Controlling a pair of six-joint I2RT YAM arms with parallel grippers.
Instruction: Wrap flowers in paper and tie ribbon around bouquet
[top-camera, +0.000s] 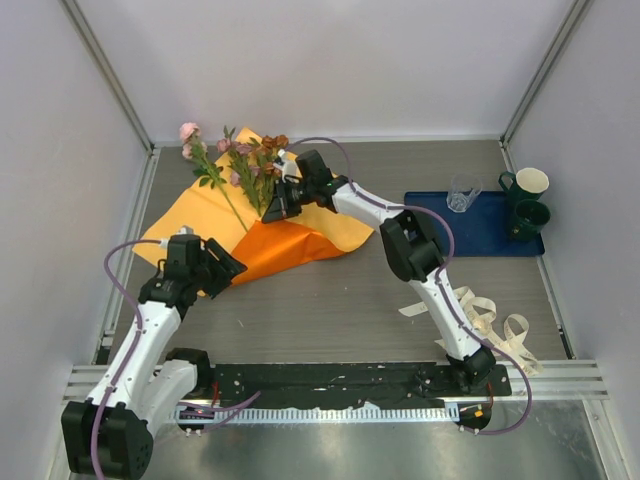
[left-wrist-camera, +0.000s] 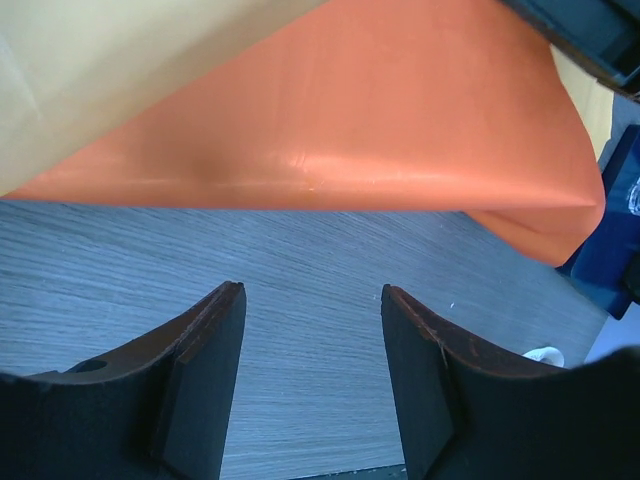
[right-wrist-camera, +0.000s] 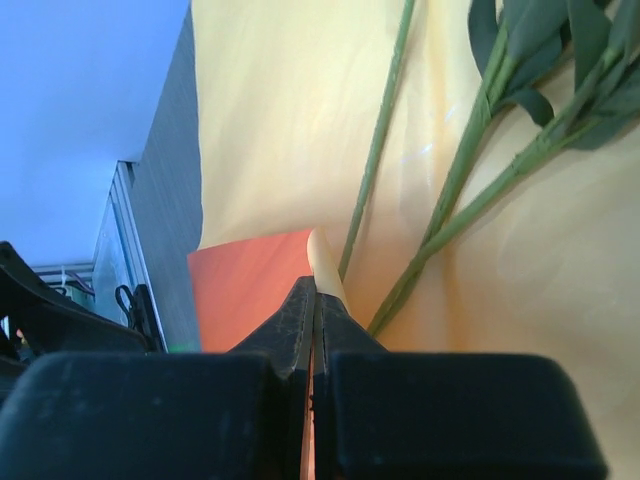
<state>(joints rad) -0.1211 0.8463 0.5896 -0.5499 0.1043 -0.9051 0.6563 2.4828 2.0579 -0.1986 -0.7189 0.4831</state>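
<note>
Wood-grain table (top-camera: 340, 300) with the big orange paper (top-camera: 300, 240) spread at back left, one flap folded over showing its brighter side. Blue tray (top-camera: 470, 232) off to the right. The flowers (top-camera: 245, 165) lie on the paper, blooms toward the far wall. The ribbon (top-camera: 492, 322) is heaped near the right arm's base. Right gripper (right-wrist-camera: 314, 295) is pinched tight on the flap's edge; left gripper (left-wrist-camera: 312, 300) hangs beside the fold, fingers apart, empty

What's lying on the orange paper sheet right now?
Pink and brown artificial flowers with green stems lie on its paler side. A bright orange flap, pinched by the right claw, hides anything beneath it.
</note>
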